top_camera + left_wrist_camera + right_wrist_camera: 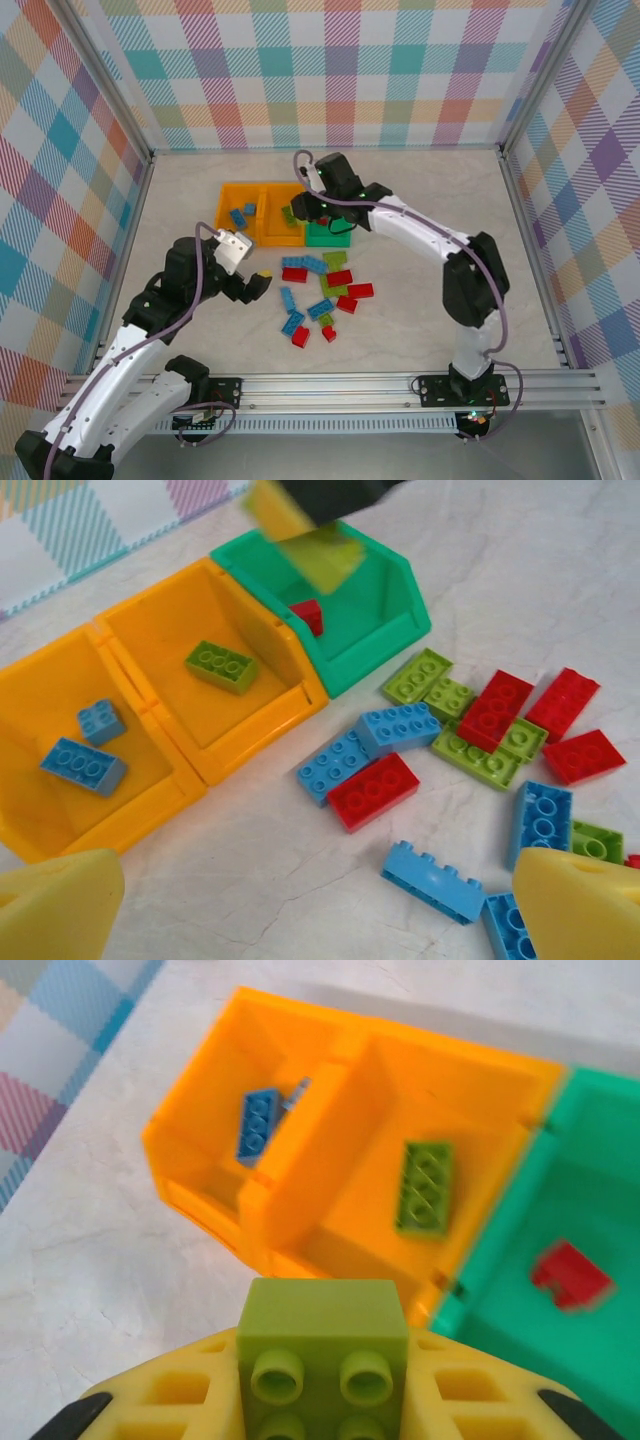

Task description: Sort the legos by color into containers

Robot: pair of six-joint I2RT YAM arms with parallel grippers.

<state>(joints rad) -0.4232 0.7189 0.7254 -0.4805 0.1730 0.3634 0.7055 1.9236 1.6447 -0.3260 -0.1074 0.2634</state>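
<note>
The pale marbled bench (430, 190) lies open behind and beside the row of three joined plastic bins (226, 213), two orange, one green. A loose pile of blue, lime and red studded bricks (338, 279) crowds their near side. The left pincer (255, 284) stands spread apart beside that pile, empty. The right pincer (320, 1415) is clamped on a lime green brick (322, 1310), seemingly over the rim where the middle orange bin (450, 1080) meets the green bin (600, 1190). Released there, it could strike the rim or land with the red brick (570, 1275).
</note>
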